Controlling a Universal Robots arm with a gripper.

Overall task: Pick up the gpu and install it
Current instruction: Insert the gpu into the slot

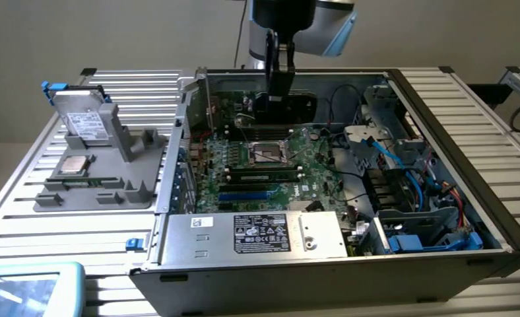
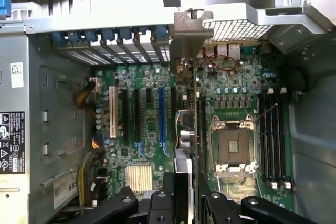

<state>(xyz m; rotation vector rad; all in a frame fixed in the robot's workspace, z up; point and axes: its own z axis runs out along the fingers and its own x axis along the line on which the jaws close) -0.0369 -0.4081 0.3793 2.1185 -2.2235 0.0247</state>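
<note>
Your end effector (image 2: 184,184) is clamped on the gpu (image 2: 186,124); its two black fingers (image 2: 167,195) press on the two faces of the card, one on each side. The card is seen edge-on in the wrist view; its silver bracket (image 2: 190,32) points toward the wall of the case that carries the row of blue slot clips (image 2: 113,36). You hold the gpu inside the open computer case (image 1: 436,99), over the green motherboard (image 1: 282,165); it stands between the blue slot (image 2: 161,114) and the processor socket (image 2: 233,145), just beside a black slot (image 2: 202,121). Whether its lower edge already touches the board, I cannot tell.

In the exterior view the arm comes down at the far side of the case; the memory slots (image 2: 270,135) lie on the other side of the socket from the card. The power supply (image 1: 260,234) with its label sits at the near side of the case.

On the slatted worktop (image 1: 480,86), at the exterior view's left of the case, you have a grey holder (image 1: 97,195); a hard drive (image 1: 86,122) stands upright in it, and a processor chip (image 1: 73,165) lies flat on it.
</note>
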